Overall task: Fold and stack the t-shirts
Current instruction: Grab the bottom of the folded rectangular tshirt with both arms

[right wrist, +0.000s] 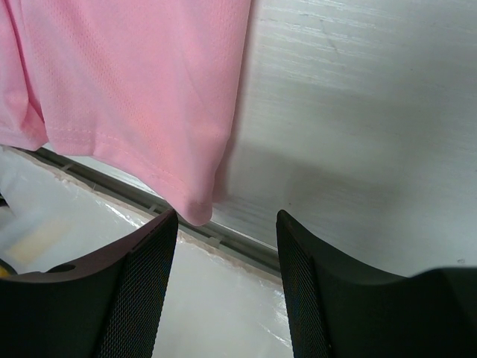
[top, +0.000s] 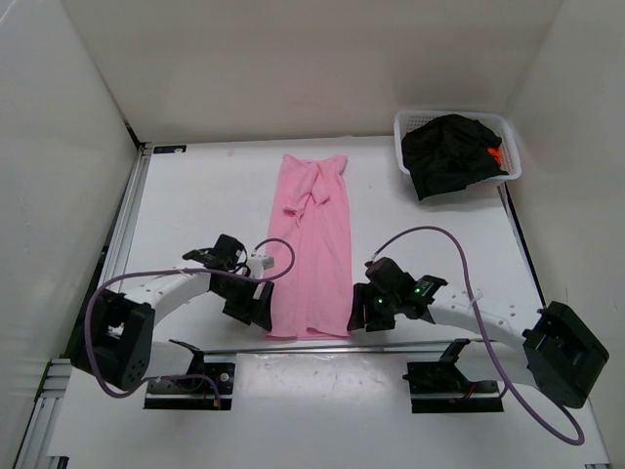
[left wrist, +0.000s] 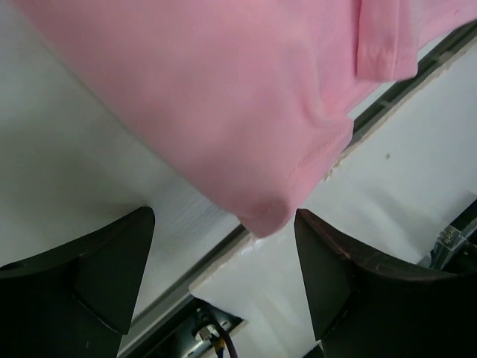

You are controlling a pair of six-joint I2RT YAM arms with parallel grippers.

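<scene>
The light pink t-shirt [top: 312,249] lies on the table as a long narrow strip, its hem toward the near edge. My left gripper [top: 262,311] is open at the hem's left corner. In the left wrist view that pink corner [left wrist: 223,97] hangs just ahead of the left gripper [left wrist: 223,224], close to one fingertip and not pinched. My right gripper [top: 361,311] is open at the hem's right corner. The pink cloth [right wrist: 141,82] ends beside one fingertip of the right gripper [right wrist: 227,216], also not gripped. The black t-shirt [top: 451,151] fills the basket, with a bit of the orange t-shirt [top: 493,154] showing.
A white mesh basket [top: 402,125] stands at the back right corner of the table. White walls close in the left, back and right sides. A metal rail [right wrist: 246,246] runs along the near edge just under the hem.
</scene>
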